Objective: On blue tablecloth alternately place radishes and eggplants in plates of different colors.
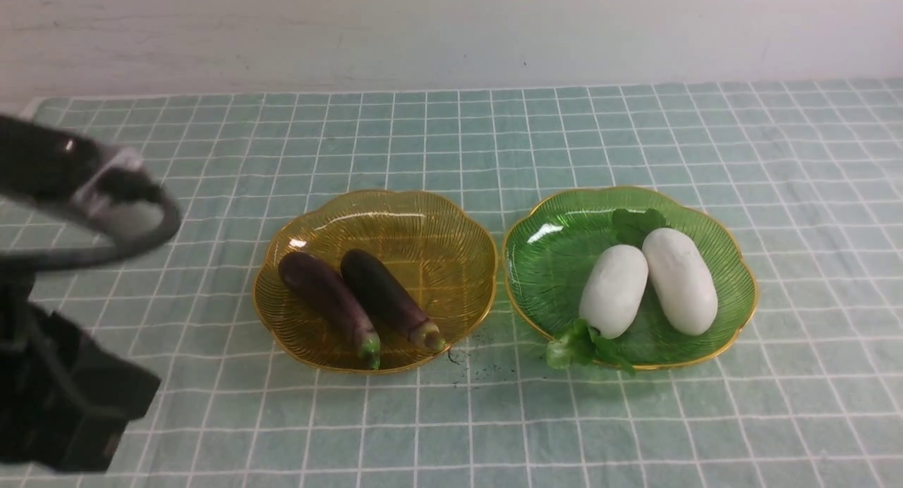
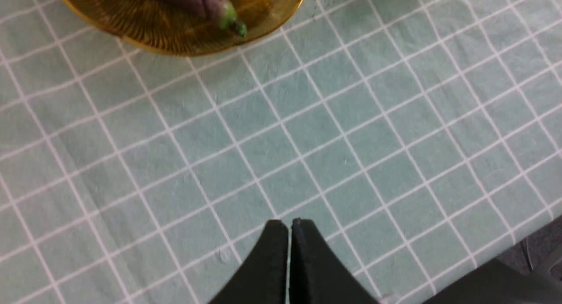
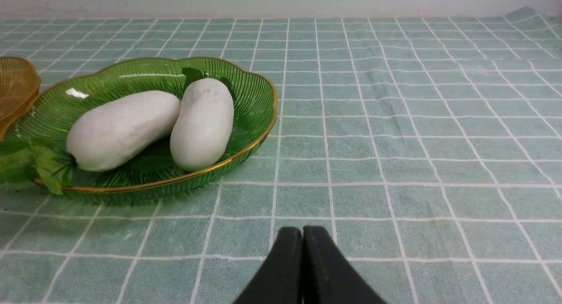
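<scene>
Two dark purple eggplants [image 1: 326, 295] [image 1: 390, 298] lie side by side in the amber-yellow plate [image 1: 451, 223]. Two white radishes [image 1: 614, 290] [image 1: 679, 280] lie in the green plate [image 1: 550, 262] to its right. Both plates rest on the blue tablecloth [image 1: 451, 135]. My left gripper [image 2: 289, 223] is shut and empty above bare cloth, near the front of the amber-yellow plate [image 2: 131, 27], where one eggplant's green stem tip [image 2: 232, 23] shows. My right gripper [image 3: 302, 230] is shut and empty, low over the cloth, to the right of the green plate [image 3: 246, 88] holding the radishes [image 3: 120, 130] [image 3: 203, 121].
My left arm [image 1: 70, 192] fills the left edge of the front view, with its dark gripper below. A pale wall [image 1: 451, 29] runs behind the table. The table's front edge [image 2: 483, 262] shows in the left wrist view. Small dark specks [image 1: 469, 357] mark the cloth between the plates.
</scene>
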You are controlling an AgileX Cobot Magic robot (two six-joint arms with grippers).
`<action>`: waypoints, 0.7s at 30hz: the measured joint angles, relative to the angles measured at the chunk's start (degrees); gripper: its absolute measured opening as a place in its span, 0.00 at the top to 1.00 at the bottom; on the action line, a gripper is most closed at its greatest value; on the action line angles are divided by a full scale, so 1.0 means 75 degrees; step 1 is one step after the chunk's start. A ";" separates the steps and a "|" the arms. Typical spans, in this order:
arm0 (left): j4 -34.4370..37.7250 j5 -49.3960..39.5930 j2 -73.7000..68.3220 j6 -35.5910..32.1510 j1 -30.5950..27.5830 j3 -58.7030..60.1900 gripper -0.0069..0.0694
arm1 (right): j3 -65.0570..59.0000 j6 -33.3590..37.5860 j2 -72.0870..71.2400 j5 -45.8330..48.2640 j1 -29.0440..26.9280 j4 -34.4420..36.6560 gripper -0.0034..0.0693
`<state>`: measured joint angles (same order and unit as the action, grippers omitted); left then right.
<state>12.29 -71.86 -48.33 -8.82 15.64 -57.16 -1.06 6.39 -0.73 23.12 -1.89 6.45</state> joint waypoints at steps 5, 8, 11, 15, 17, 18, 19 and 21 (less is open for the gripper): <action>-0.0066 0.0254 0.1818 0.0515 0.0000 0.1257 0.92 | 0.0000 0.0000 0.0000 0.0000 0.0000 0.0000 0.97; -0.0066 0.1381 0.2765 0.0700 0.0000 0.1818 0.92 | 0.0000 0.0000 0.0000 0.0000 0.0000 -0.0010 0.97; -0.0037 0.3210 0.3613 0.0844 0.0000 0.2566 0.92 | 0.0000 0.0000 0.0000 -0.0008 0.0000 -0.0031 0.97; -0.0035 0.4963 0.4192 0.0887 0.0000 0.3206 0.92 | 0.0000 0.0000 0.0000 -0.0008 0.0000 -0.0031 0.97; -0.0029 0.5433 0.4323 0.0887 0.0000 0.3369 0.92 | 0.0000 0.0000 0.0000 -0.0008 0.0000 -0.0031 0.97; 0.0007 0.5852 0.4419 0.0887 0.0000 0.3570 0.92 | 0.0000 0.0000 0.0000 -0.0008 0.0000 -0.0031 0.97; 0.0018 0.5915 0.4437 0.0887 0.0000 0.3634 0.92 | 0.0000 0.0000 0.0000 -0.0008 0.0000 -0.0031 0.97; 0.0024 0.6008 0.4456 0.0887 0.0000 0.3720 0.92 | 0.0000 0.0000 0.0000 -0.0008 0.0000 -0.0031 0.97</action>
<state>12.47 -26.80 -14.92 -2.16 15.64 -29.26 -1.06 6.39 -0.73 23.06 -1.89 6.22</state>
